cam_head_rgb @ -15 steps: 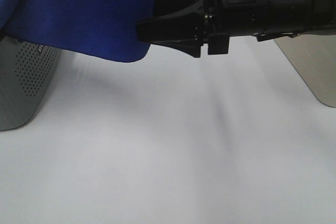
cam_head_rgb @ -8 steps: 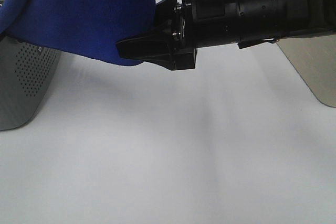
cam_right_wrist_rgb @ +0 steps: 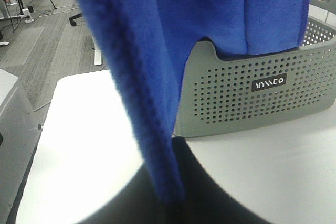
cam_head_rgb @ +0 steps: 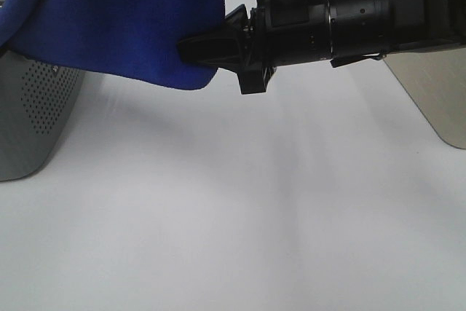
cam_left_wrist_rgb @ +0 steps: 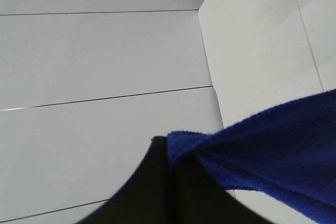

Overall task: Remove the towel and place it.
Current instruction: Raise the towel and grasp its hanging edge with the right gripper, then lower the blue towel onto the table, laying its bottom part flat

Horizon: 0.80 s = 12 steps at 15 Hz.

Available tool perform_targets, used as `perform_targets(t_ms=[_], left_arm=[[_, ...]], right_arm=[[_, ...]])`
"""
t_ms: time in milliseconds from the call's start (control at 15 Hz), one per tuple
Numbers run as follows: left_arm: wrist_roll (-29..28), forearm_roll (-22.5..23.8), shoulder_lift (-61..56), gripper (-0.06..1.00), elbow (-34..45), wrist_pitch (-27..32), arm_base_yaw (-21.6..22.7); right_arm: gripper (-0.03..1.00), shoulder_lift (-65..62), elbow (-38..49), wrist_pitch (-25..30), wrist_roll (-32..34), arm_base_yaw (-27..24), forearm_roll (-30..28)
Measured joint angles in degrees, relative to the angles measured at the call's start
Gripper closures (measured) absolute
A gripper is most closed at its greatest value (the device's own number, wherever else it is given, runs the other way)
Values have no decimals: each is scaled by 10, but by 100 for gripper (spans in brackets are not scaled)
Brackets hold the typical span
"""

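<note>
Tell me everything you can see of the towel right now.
The towel is royal blue and plush, with stitched edges. It is lifted, hanging in folds above the white table, its lower edge clear of the surface. The right hand is shut on the side edge facing it; the left hand pinches another part. One portion drapes over the rim of the grey perforated basket. No tag shows.

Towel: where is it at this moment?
In the exterior high view the towel hangs at upper left, draped over the grey perforated basket, with the right end effector pinching its right edge above the white table.
</note>
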Motion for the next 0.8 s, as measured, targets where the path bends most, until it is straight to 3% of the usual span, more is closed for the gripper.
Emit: perform_targets(t_ms=[133, 267, 467, 600, 800], left_arm=[[-21, 0, 0, 94, 0, 0, 0], [-54, 0, 0, 94, 0, 0, 0], [-175, -1, 0, 94, 2, 2, 1], [-265, 14, 0, 94, 3, 2, 1], [-388, 57, 0, 94, 3, 2, 1]], right_arm=[[95, 0, 0, 0, 18, 0, 0], [95, -1, 0, -14, 80, 0, 0], [95, -39, -1, -81, 206, 0, -67], [95, -89, -2, -138, 328, 0, -183], [95, -144, -46, -154, 588, 0, -441]])
